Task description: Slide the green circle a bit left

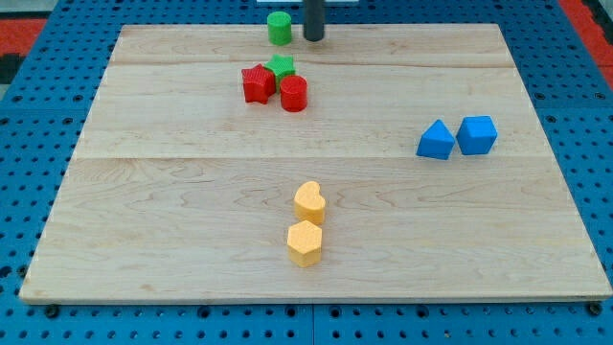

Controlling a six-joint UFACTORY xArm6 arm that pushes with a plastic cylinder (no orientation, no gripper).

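The green circle (279, 28) is a small green cylinder at the top edge of the wooden board (192, 211), left of centre. My tip (314, 38) is a dark rod end just to the right of it, a small gap apart. Below them sits a cluster: a green star (282, 66), a red star (257, 84) and a red cylinder (294, 93), touching one another.
A blue triangle (436, 141) and a blue cube-like block (477, 135) sit side by side at the view's right. A yellow heart (308, 202) and a yellow hexagon (305, 242) stand near the bottom centre. Blue pegboard surrounds the board.
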